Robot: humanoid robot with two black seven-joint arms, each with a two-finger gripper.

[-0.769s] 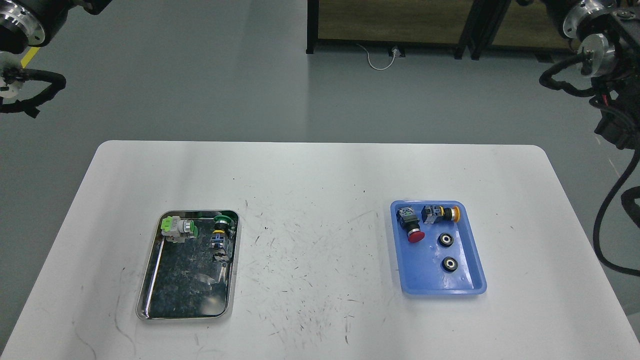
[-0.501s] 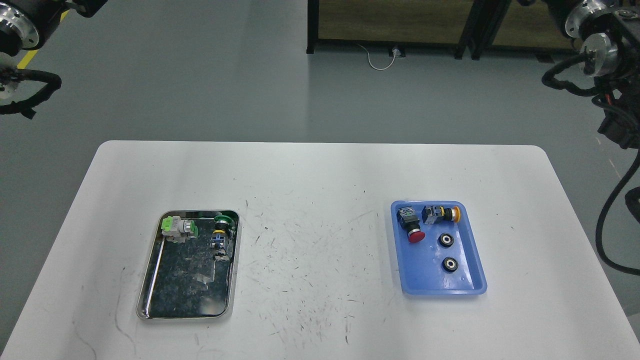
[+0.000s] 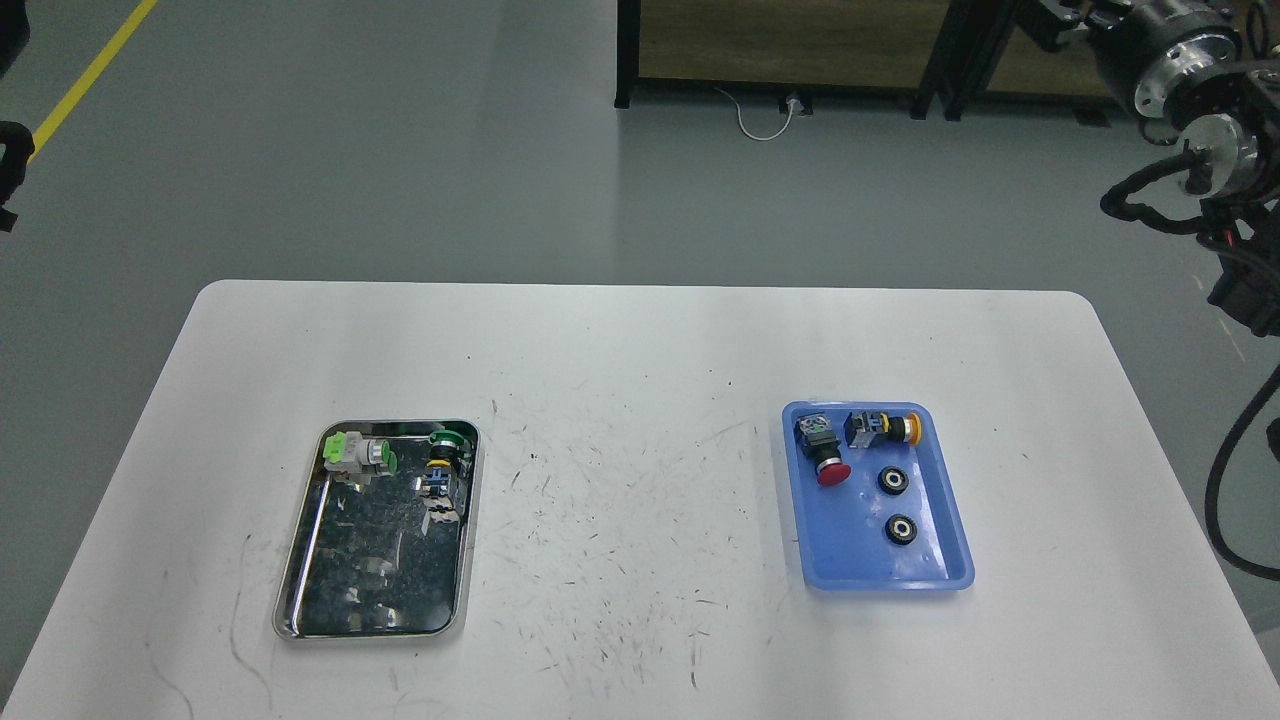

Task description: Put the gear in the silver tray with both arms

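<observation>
Silver tray (image 3: 300,560) lies far from right arm (image 3: 1190,90); grippers' state cannot be told.

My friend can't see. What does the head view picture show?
A white table holds a silver tray on the left with two green push-buttons, and a blue tray on the right with two more buttons and two small black gears. Both arms sit at the edges, away from the trays.

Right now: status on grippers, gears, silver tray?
Grippers out of frame, arms raised off the table. Two gears in blue tray. Silver tray holds two switches only. Nothing between trays.
</observation>
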